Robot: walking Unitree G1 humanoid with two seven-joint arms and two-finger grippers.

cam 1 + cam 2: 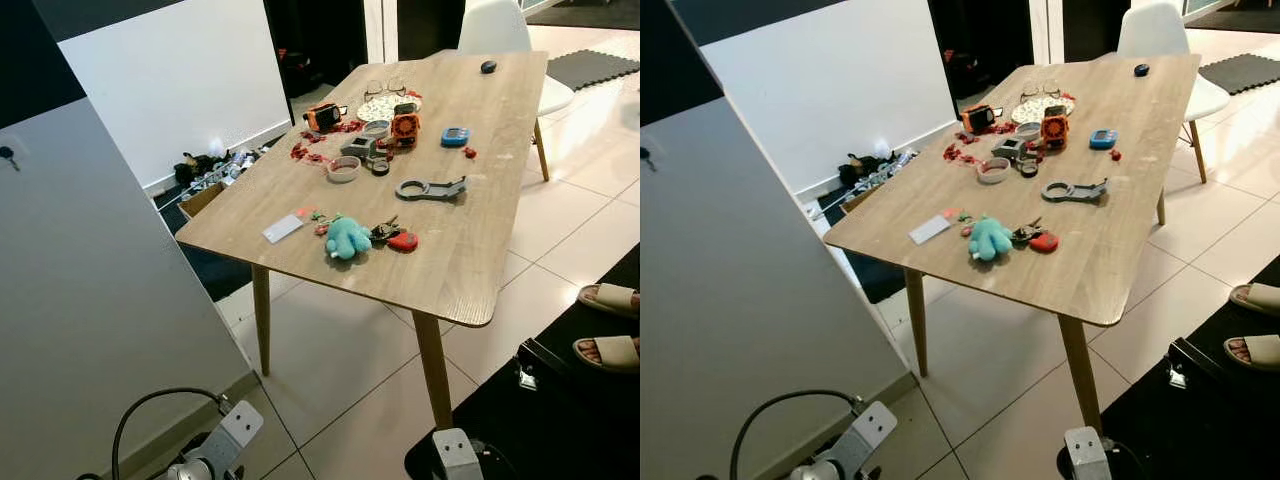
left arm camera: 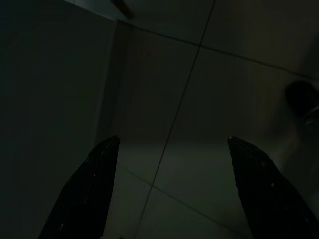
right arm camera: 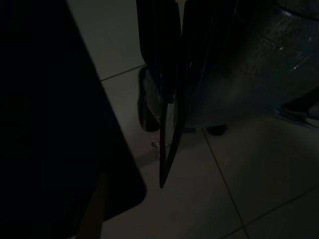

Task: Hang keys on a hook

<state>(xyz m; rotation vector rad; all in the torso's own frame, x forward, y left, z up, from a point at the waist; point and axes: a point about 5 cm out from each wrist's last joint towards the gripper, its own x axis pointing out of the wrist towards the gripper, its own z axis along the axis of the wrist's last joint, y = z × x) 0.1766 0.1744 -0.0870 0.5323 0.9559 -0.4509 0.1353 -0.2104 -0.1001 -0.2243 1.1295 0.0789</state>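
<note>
Keys (image 1: 385,234) with teal plush (image 1: 347,238) lie near the table's (image 1: 470,270) near edge; hook (image 1: 8,156) on grey panel far left. Wrist views show dark floor tiles. Left gripper (image 2: 169,186) hangs spread wide, empty. Right gripper (image 3: 167,124) pressed together, holding nothing.

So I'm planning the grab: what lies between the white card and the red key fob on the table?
In the left eye view, the white card and red key fob have a teal plush keychain and the keys between them.

Keys (image 1: 387,234) lie on the table (image 1: 470,260), right of the plush (image 1: 347,238).
</note>
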